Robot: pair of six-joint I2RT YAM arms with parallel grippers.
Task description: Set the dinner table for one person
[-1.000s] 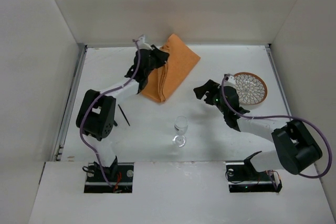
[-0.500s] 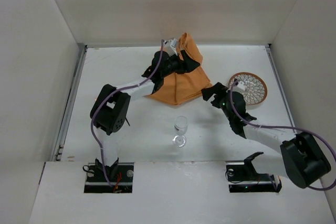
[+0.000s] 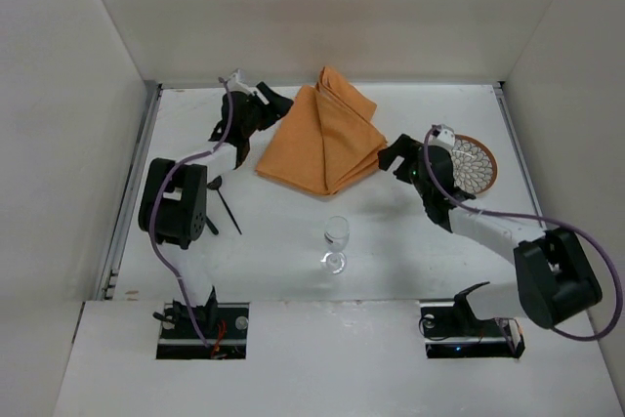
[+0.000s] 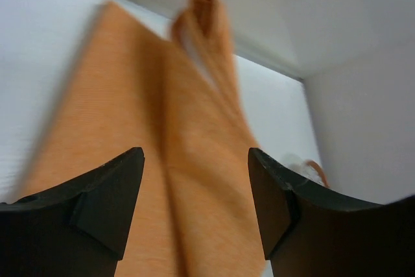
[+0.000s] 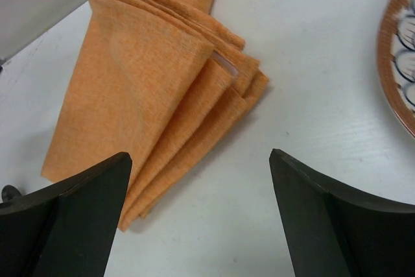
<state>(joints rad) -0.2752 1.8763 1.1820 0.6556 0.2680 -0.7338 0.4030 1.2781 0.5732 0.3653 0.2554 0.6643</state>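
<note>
Overhead view: the dinner table (image 3: 283, 241) is the large white surface filling the middle of the frame, enclosed by pale walls at left, right and top.

An orange placemat (image 3: 322, 139) lies on it in the upper centre, folded over itself in several layers, with a bunched ridge rising at its upper end. The right wrist view shows the stacked folded edges fanned out at one corner.

A clear wine glass (image 3: 336, 241) stands upright below the placemat, near the centre and well apart from it. A round patterned plate (image 3: 474, 161) with a brown rim sits at the right of the frame. A thin dark utensil (image 3: 228, 206) lies at the left, beside the left arm. Its kind cannot be told.

The left gripper (image 3: 276, 109) sits at the upper left, just beside the placemat's left edge. In the left wrist view its fingers (image 4: 110, 199) stand apart with nothing between them; the cloth lies beyond them, blurred. State: released.

The right gripper (image 3: 387, 159) sits at the placemat's right edge, between the cloth and the plate. In the right wrist view its fingers (image 5: 78, 212) are spread wide above bare table, with the cloth's folded corner ahead and the plate's rim at the right edge. State: released, grasping nothing.
</note>
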